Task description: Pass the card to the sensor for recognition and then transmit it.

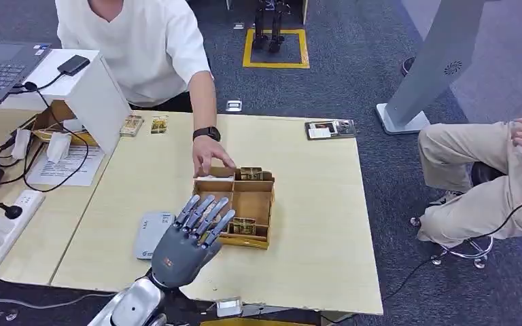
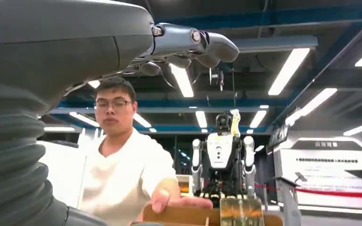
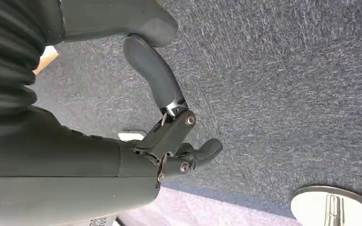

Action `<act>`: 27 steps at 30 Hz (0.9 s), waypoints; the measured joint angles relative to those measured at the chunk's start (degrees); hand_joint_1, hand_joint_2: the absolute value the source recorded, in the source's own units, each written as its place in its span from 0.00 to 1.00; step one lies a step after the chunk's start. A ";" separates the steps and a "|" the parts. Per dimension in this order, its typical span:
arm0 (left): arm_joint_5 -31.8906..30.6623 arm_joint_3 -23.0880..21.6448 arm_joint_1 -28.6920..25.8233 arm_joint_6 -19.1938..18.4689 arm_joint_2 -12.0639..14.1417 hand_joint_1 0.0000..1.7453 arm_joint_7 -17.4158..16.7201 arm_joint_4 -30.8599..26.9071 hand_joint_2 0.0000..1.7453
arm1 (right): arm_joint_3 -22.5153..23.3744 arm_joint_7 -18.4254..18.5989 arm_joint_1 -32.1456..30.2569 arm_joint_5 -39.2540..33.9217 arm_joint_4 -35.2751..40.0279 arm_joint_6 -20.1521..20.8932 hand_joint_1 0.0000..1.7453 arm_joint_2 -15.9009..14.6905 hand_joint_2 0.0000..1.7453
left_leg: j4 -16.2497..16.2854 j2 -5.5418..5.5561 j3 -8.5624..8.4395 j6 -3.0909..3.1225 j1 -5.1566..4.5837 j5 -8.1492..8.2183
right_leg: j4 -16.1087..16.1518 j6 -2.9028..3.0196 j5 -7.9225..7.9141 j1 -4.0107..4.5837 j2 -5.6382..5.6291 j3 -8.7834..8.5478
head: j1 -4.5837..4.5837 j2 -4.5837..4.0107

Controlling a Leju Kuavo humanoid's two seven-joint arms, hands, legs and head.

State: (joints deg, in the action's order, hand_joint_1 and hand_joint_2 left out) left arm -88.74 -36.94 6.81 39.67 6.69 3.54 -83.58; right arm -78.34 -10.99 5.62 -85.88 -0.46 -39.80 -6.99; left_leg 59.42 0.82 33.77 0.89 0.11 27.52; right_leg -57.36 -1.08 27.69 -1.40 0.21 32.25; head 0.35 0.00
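At the lower centre of the head view, the left hand point(image 1: 189, 238) hovered palm-down over the pale wooden bench point(image 1: 312, 231), its fingers spread and straight, pointing toward the upper right and holding nothing. Its fingertips overlapped the near left corner of a wooden tray point(image 1: 262, 204) split into compartments. Just left of the hand lay a flat grey sensor pad point(image 1: 151, 232), its long axis running up the frame. In the tray's near compartment a card point(image 1: 244, 226) stood on edge, clear with gold-brown print, its long axis across the frame; in the left wrist view the same card point(image 2: 241, 212) rose upright at the bottom centre. More cards point(image 1: 253, 174) sat in the far compartment at the tray's upper edge. A person's hand point(image 1: 209, 157) rested on the tray's far left corner. In the right wrist view, the right hand point(image 3: 179, 136) hung over grey carpet point(image 3: 287, 84), fingers loosely curled inward on nothing. Farther up, small card stacks point(image 1: 143, 125) lay near the bench's far edge, a laptop point(image 1: 3, 64) at upper left, and a seated person's legs point(image 1: 476, 176) at right.
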 joint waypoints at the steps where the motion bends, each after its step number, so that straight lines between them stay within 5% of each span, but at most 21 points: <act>1: 0.00 -0.37 0.21 0.00 0.02 0.00 -0.22 0.50 1.00 | 0.00 0.00 0.01 0.00 0.00 0.00 0.00 0.00 1.00 | 0.00 0.00 0.00 0.00 0.00 0.00 | 0.00 0.00 0.00 0.00 0.00 0.00 | 0.00 0.00; 7: 0.00 -1.84 1.23 0.02 0.09 0.00 -1.56 2.34 1.00 | 0.00 0.00 -0.01 0.02 0.00 -0.02 0.00 0.04 1.00 | 0.00 0.01 0.00 0.00 0.00 0.00 | 0.00 0.00 0.00 0.00 0.01 0.01 | 0.00 0.00; 17: 0.00 -19.20 10.25 0.00 0.33 0.00 -27.18 14.00 1.00 | 0.00 0.07 0.14 0.07 0.00 0.00 0.00 0.13 1.00 | 0.01 0.01 -0.02 0.00 -0.01 0.00 | 0.00 0.00 -0.01 -0.01 0.02 -0.02 | -0.02 0.00; 27: 0.00 -26.51 12.80 0.02 -1.66 0.00 -28.81 25.35 1.00 | 0.00 0.04 0.12 0.07 0.00 0.00 0.00 0.15 1.00 | 0.00 0.01 -0.01 0.00 -0.01 0.01 | 0.00 0.00 0.00 -0.01 0.01 0.00 | 0.00 0.00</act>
State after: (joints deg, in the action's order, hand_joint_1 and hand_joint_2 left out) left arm -88.74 -63.45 19.61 39.69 5.03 -25.27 -58.23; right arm -78.34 -10.95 5.74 -85.81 -0.46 -39.80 -6.84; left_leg 59.43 0.83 33.76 0.89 0.10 27.53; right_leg -57.36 -1.08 27.69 -1.41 0.22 32.26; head 0.35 0.00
